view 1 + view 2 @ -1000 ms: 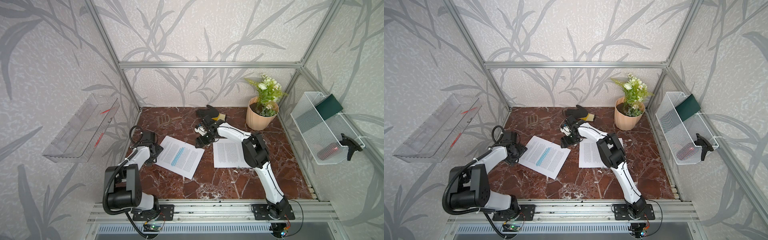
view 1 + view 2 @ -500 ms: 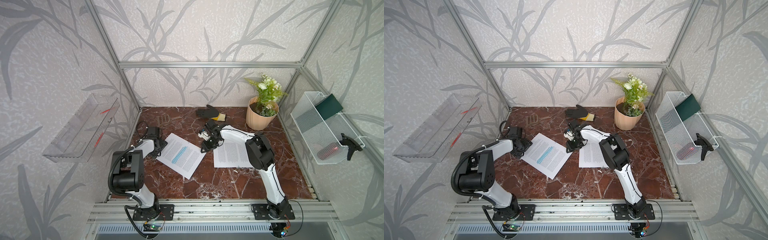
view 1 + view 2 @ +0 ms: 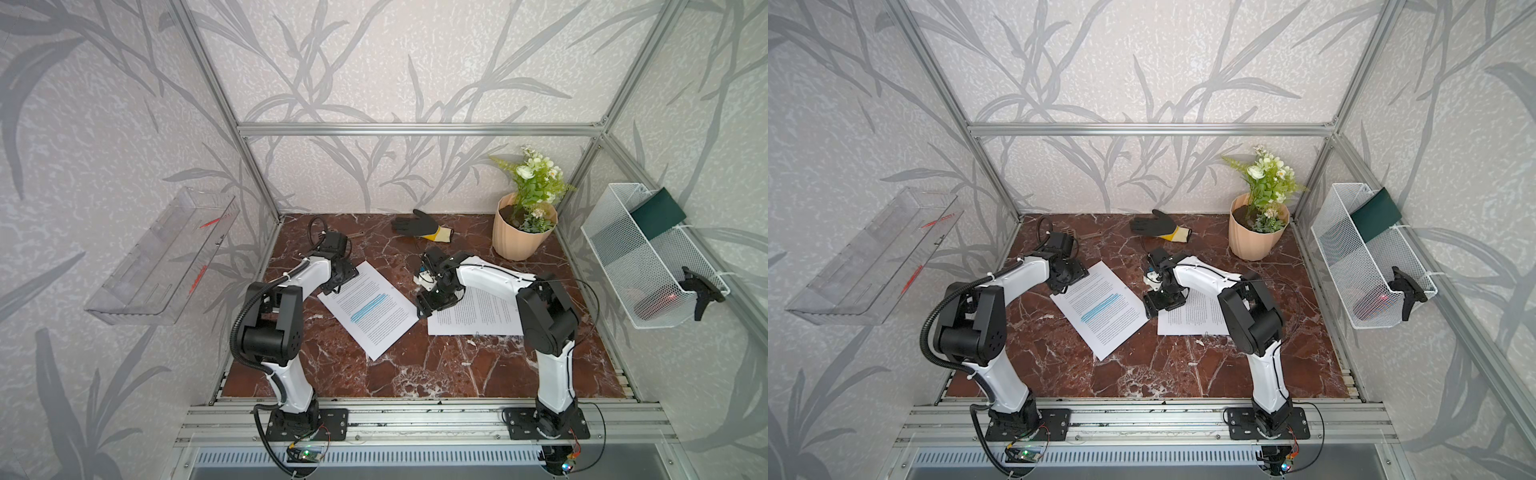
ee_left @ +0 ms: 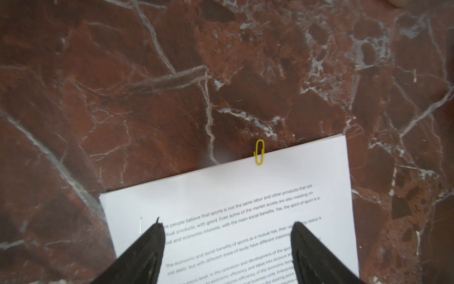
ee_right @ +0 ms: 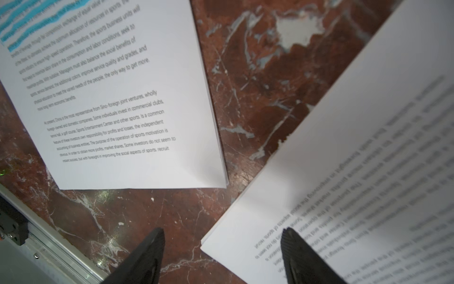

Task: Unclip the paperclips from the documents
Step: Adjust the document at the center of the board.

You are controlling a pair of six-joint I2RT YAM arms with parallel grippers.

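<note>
Red-brown marble tabletop [image 3: 415,374], with contents.
Highlighted document [image 3: 370,309] lay askew at centre; plain document [image 3: 478,316] beside it, apart; black glove [image 3: 415,224] along far edge; potted plant [image 3: 521,237] stood in far right corner.

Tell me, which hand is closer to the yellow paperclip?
Left. The left hand hovers over the highlighted document, the yellow paperclip just ahead on its edge; the right hand is by the other document.

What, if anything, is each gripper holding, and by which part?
Nothing. The left gripper and right gripper both stand open and empty by the documents; the yellow paperclip is untouched.
</note>
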